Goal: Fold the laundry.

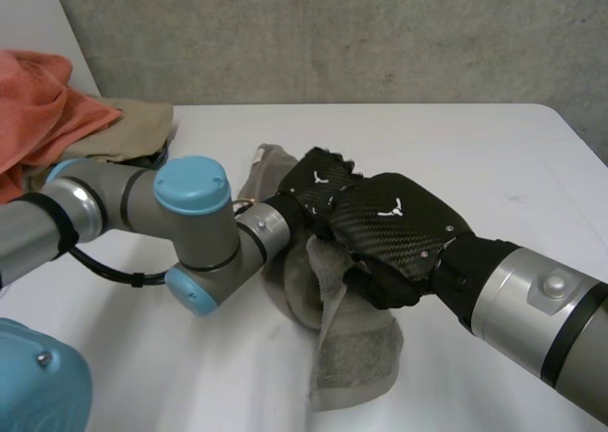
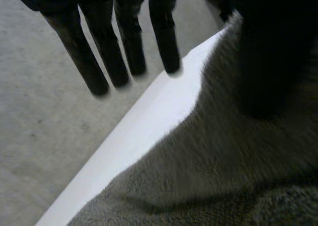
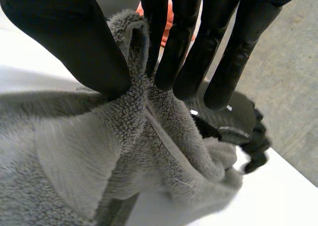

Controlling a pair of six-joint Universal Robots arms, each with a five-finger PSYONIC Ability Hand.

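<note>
A grey towel point(image 1: 356, 356) lies bunched on the white table point(image 1: 475, 147), one part hanging toward the front. My right hand point(image 1: 399, 223) is over its middle. In the right wrist view its thumb point(image 3: 74, 37) and fingers point(image 3: 174, 47) pinch a raised fold of the towel point(image 3: 74, 151). My left hand point(image 1: 318, 178) sits just behind the right one, at the towel's far side. Its fingers point(image 2: 124, 47) are straight and point past the table's edge point(image 2: 149, 121), off the towel point(image 2: 223, 161). The left hand point(image 3: 238, 121) also appears beyond the towel in the right wrist view.
An orange cloth point(image 1: 38, 100) and a beige cloth point(image 1: 133, 128) are piled at the table's far left corner. Concrete floor point(image 2: 39, 136) lies beyond the table edge. Bare table stretches to the right point(image 1: 513, 185) and at the front left point(image 1: 171, 375).
</note>
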